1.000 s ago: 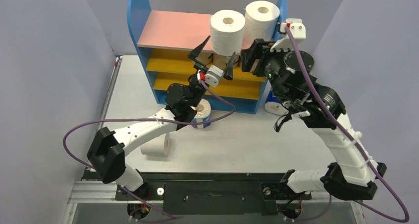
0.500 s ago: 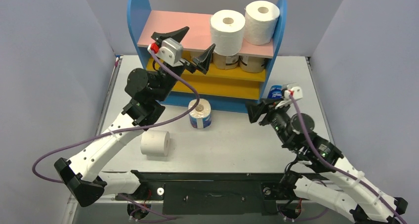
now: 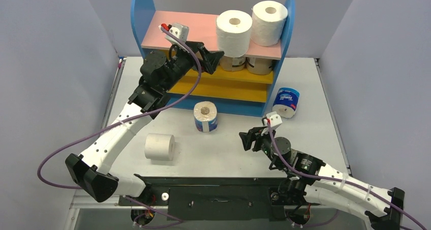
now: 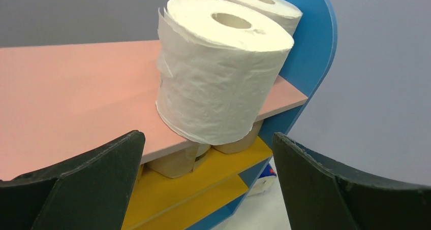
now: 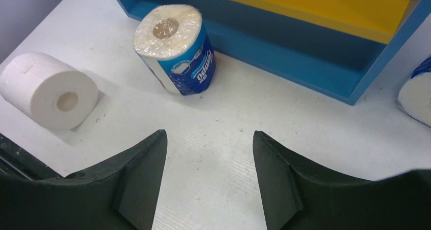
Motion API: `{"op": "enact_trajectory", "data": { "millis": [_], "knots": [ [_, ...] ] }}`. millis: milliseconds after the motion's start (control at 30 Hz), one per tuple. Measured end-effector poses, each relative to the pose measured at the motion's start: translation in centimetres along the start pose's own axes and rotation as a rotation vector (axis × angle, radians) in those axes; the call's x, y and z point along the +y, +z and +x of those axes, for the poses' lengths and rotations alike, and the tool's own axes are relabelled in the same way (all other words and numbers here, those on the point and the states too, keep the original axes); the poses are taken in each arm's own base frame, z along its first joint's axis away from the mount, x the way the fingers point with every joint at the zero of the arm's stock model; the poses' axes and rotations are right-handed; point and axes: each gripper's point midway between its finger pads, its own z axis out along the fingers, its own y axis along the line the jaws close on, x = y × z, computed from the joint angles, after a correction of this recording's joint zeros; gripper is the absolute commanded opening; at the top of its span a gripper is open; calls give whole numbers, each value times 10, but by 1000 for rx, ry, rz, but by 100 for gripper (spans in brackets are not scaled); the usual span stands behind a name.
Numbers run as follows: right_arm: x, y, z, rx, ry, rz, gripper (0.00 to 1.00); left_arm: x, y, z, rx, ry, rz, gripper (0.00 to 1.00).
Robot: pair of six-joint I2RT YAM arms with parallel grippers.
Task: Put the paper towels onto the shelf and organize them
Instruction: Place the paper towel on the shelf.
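Observation:
The shelf (image 3: 167,32) holds two white paper towels (image 3: 234,32) (image 3: 269,22) on its pink top board (image 4: 76,88) and three tan rolls (image 3: 233,63) (image 3: 258,65) on the upper yellow board. My left gripper (image 3: 206,57) (image 4: 207,138) is open and empty at the top board's front edge, just left of the nearer white roll (image 4: 218,67). My right gripper (image 3: 247,138) (image 5: 209,133) hovers open and empty low over the table. A blue-and-white roll (image 3: 205,117) (image 5: 178,52) stands in front of the shelf. Another (image 3: 286,102) lies right of it. A white roll (image 3: 159,146) (image 5: 48,90) lies on its side.
The shelf's lower yellow board (image 3: 213,90) and blue base (image 5: 284,57) hold nothing in view. Grey walls close in the table (image 3: 228,154) on the left, right and back. The left arm's purple cable (image 3: 56,154) loops out to the left.
My left gripper has turned almost in place at the shelf top near the white roll. My right arm has pulled back from the shelf to the near table, its jaws narrowing a little.

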Motion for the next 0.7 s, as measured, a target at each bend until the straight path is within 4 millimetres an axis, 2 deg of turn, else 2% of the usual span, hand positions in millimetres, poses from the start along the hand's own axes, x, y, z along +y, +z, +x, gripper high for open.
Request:
{"op": "enact_trajectory", "data": {
  "millis": [133, 300, 467, 700],
  "knots": [
    [1, 6, 15, 33, 12, 7, 58, 6, 1, 11, 20, -35, -34, 96],
    [6, 9, 22, 54, 20, -8, 58, 22, 3, 15, 9, 4, -135, 96],
    [7, 10, 27, 73, 27, -8, 58, 31, 20, 15, 1, 38, -194, 96],
    [6, 8, 28, 78, 44, -6, 58, 36, 33, 17, 12, 81, -207, 96]
  ]
}}
